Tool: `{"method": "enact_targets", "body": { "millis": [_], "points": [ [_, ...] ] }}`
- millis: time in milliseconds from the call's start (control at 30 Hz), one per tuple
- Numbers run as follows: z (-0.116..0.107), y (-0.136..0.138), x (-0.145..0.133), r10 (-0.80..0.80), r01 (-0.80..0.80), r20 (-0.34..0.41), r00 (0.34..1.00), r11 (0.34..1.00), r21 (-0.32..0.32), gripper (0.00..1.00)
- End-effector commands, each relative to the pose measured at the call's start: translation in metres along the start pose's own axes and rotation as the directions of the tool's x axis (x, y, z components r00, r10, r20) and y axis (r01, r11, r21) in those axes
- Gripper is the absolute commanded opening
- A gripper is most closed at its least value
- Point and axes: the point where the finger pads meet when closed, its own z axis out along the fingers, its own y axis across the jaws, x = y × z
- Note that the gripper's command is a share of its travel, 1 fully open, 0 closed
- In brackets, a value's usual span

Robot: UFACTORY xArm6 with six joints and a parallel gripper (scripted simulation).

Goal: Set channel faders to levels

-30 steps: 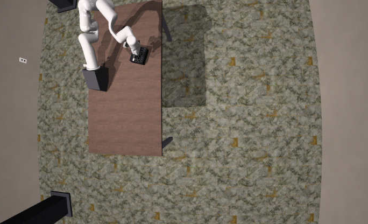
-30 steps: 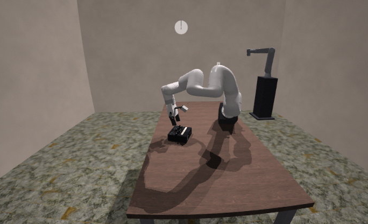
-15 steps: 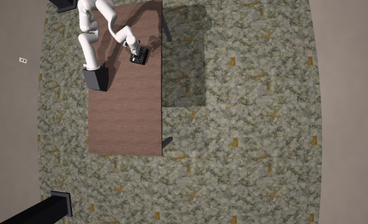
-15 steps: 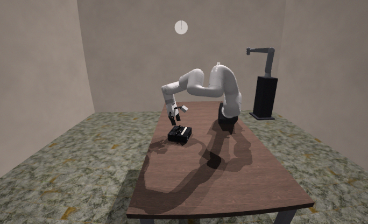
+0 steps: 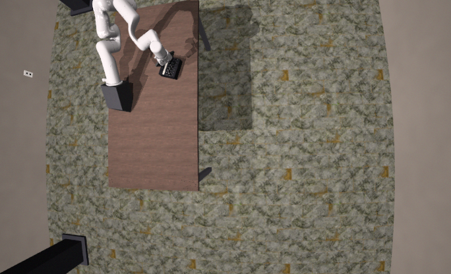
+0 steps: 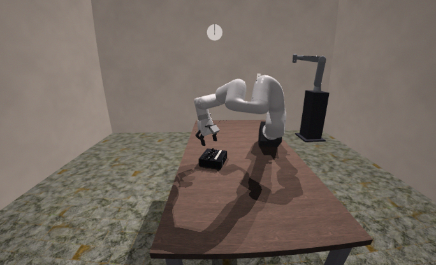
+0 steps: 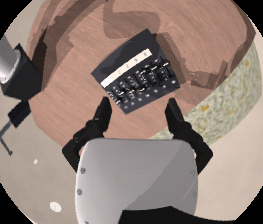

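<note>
The lighting desk (image 6: 213, 158) is a small black box standing on its feet on the brown table, near the table's long edge. It also shows in the top view (image 5: 170, 68) and in the wrist view (image 7: 136, 74), where it lies turned at an angle. A white tape strip (image 7: 126, 63) runs along its top, and a row of several small faders (image 7: 142, 88) sits below the strip. The levels and cap lines are too small to read. My gripper (image 6: 206, 139) hangs open and empty a little above the desk; in the wrist view (image 7: 136, 117) its two black fingers are spread wide, clear of the faders.
The arm's black base (image 5: 117, 96) stands on the table behind the desk. The table edge (image 7: 202, 106) lies close beside the desk, with the floor beyond. A second black pedestal with a grey arm (image 6: 313, 112) stands on the floor at the back right.
</note>
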Motion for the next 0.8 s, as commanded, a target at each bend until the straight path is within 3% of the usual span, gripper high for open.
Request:
{"method": "enact_targets", "body": {
  "millis": [0,200,433,500,533,633,767],
  "points": [
    [-0.007,-0.001,0.003,0.273,-0.273,0.034,0.962,0.962,-0.008,1.00],
    [-0.018,-0.005,0.010,0.512,-0.511,0.035,0.858,0.858,-0.047,1.00],
    [-0.030,-0.010,0.018,0.769,-0.765,0.011,0.639,0.637,-0.096,1.00],
    [-0.030,-0.010,0.018,0.769,-0.765,0.011,0.639,0.637,-0.096,1.00],
    [-0.031,-0.011,0.019,0.851,-0.846,-0.003,0.525,0.522,-0.112,1.00],
    [-0.035,-0.013,0.021,0.902,-0.896,-0.022,0.431,0.426,-0.123,1.00],
    [-0.039,-0.016,0.024,0.966,-0.960,-0.054,0.254,0.245,-0.136,1.00]
  ]
}}
